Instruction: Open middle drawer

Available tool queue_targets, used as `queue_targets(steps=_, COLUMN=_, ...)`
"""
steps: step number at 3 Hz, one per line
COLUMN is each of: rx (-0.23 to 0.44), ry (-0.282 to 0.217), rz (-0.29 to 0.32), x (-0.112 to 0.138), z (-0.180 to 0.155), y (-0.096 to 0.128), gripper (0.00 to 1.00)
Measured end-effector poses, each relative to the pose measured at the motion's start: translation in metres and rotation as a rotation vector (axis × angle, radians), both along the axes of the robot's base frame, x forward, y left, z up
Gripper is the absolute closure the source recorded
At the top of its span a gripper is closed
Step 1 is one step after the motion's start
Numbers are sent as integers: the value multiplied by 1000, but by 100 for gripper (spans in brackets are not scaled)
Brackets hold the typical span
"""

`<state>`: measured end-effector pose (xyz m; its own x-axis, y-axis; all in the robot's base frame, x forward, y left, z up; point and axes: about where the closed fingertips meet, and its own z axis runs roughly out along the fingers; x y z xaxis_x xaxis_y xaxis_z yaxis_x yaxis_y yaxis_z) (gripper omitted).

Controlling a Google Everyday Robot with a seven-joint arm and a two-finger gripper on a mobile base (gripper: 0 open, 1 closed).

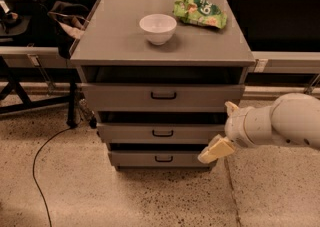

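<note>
The grey cabinet has three drawers. The middle drawer (130, 133) has a wide flat front and a small black loop handle (162, 132) at its centre, with a dark gap above it. My gripper (223, 128) is at the cabinet's right front corner, level with the middle drawer and right of its handle. Its two cream fingers are spread apart, one (231, 107) up near the top drawer's lower edge and one (215, 149) low near the bottom drawer. It holds nothing. The white arm (280, 123) reaches in from the right.
The top drawer (125, 97) has the tallest front; the bottom drawer (135, 159) is narrowest. A white bowl (157, 28) and a green snack bag (200, 12) lie on the cabinet top (110, 36). A black cable (42, 166) trails on the speckled floor at left. Dark furniture stands at back left.
</note>
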<state>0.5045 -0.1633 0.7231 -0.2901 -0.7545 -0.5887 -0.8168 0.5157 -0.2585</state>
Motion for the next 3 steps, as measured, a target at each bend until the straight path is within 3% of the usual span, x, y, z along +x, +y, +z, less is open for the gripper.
queue_targets(steps=2, rx=0, ry=0, rz=0, x=0, z=0, y=0, gripper=50)
queue_targets(steps=3, rx=37, ry=2, rz=-27, x=5, z=-19, y=-5, gripper=72)
